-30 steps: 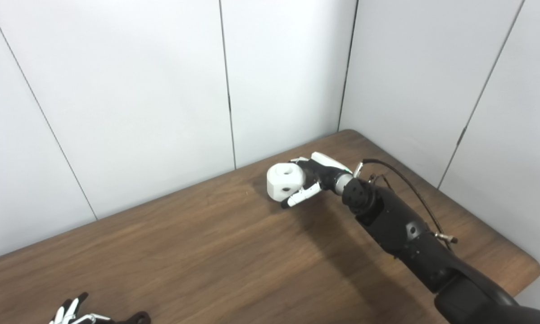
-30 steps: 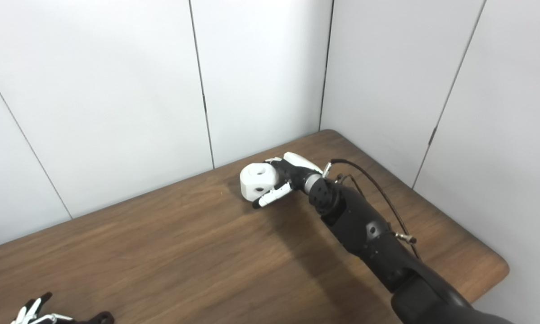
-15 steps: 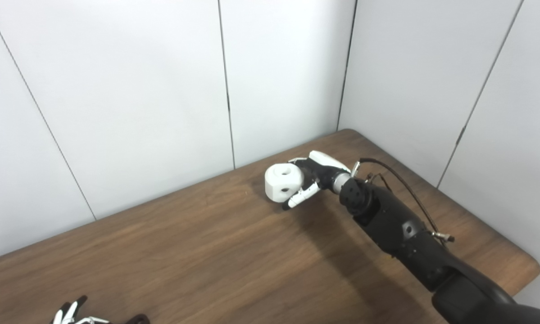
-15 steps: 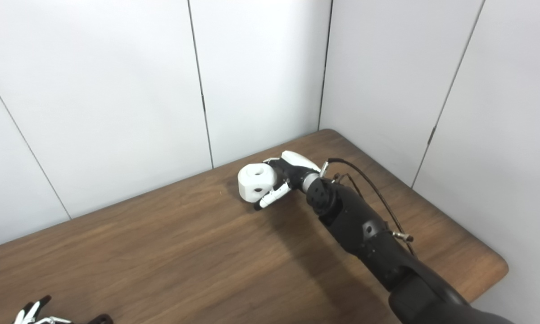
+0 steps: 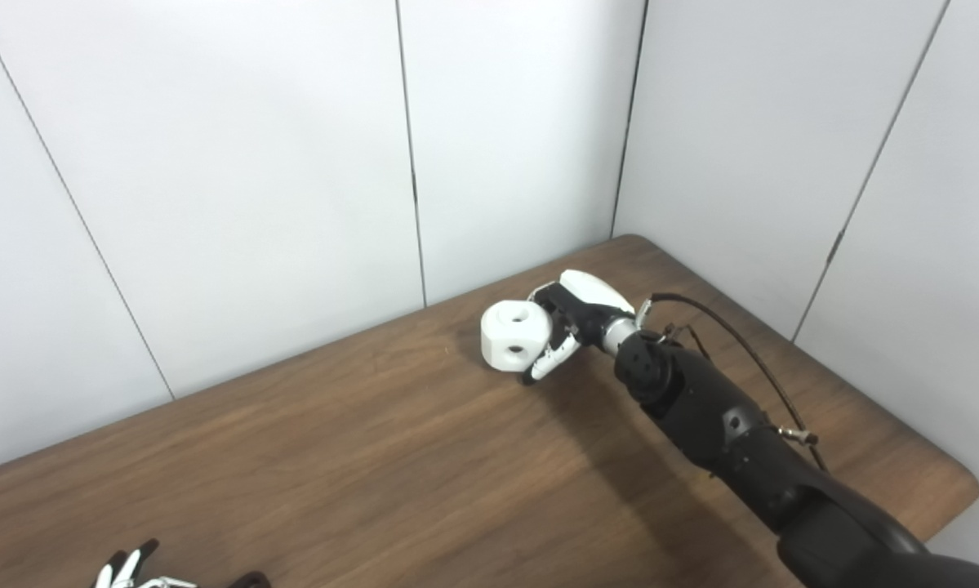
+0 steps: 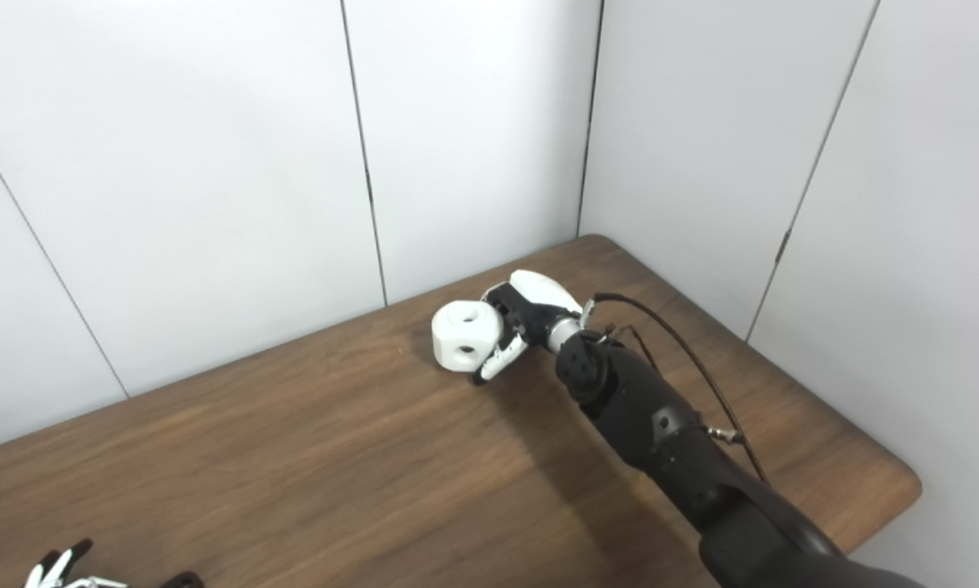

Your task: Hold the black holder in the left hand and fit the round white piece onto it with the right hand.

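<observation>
- The right hand [image 5: 575,322], right of the middle of the frame, wraps around the white piece [image 5: 515,335].
- The left hand [image 5: 134,570] peeks in at the bottom left; I cannot tell its grip.
- A brown table [image 5: 334,457] lies under both.

left eye, right eye: side by side, high | facing down at counter [image 5: 375,457] corner | share nearly the whole scene

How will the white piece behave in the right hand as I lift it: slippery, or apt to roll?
The white piece looks rigid, smooth plastic, so it may slip. Its flat facets should resist rolling on the table. The right hand wraps only one side, so it could twist.
</observation>
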`<state>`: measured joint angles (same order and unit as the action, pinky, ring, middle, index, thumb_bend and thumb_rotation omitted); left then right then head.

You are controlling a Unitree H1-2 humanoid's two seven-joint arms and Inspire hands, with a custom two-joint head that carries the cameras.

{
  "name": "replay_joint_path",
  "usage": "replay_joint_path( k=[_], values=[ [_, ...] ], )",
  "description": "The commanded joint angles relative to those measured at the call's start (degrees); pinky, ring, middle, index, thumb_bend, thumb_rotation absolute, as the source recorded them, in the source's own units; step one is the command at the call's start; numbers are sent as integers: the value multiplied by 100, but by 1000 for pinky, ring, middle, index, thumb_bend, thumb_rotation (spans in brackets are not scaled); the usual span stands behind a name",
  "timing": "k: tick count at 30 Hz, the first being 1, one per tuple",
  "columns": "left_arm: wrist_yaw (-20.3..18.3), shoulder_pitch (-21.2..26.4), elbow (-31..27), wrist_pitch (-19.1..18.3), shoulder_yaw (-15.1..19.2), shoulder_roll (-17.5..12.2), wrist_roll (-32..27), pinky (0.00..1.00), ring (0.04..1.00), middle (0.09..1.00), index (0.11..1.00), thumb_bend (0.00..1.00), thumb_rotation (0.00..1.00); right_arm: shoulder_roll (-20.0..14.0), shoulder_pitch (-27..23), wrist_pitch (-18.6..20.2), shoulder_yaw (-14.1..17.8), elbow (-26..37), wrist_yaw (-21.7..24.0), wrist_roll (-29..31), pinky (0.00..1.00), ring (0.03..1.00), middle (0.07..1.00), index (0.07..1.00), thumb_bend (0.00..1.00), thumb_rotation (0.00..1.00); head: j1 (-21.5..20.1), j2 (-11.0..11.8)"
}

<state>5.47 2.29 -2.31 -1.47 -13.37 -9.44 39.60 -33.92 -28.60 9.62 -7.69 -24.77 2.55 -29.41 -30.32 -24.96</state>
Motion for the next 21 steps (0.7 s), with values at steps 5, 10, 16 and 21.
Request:
replay_joint_path(
  k=[5,10,16,21],
  values=[
    [75,-255,157,24,-8,-34,-3,1000,1000,936,480,514,37,-123,-249,-309,-6,21,-200,-107,816,815,778,484,515,138,-9,-8],
    [103,-257,185,44,1,-28,-5,1000,1000,934,480,515,37,-116,-231,-415,17,-26,-256,-88,829,817,767,480,511,133,-13,-6],
    [76,-249,171,15,-18,-28,25,1000,1000,933,480,515,37,-105,-211,-358,27,51,-238,-106,807,794,747,481,508,128,-8,-1],
    [51,-247,161,-7,-17,-20,9,1000,1000,936,480,515,37,-93,-179,-274,50,158,-128,-45,796,804,765,481,507,127,4,-1]
  ],
)
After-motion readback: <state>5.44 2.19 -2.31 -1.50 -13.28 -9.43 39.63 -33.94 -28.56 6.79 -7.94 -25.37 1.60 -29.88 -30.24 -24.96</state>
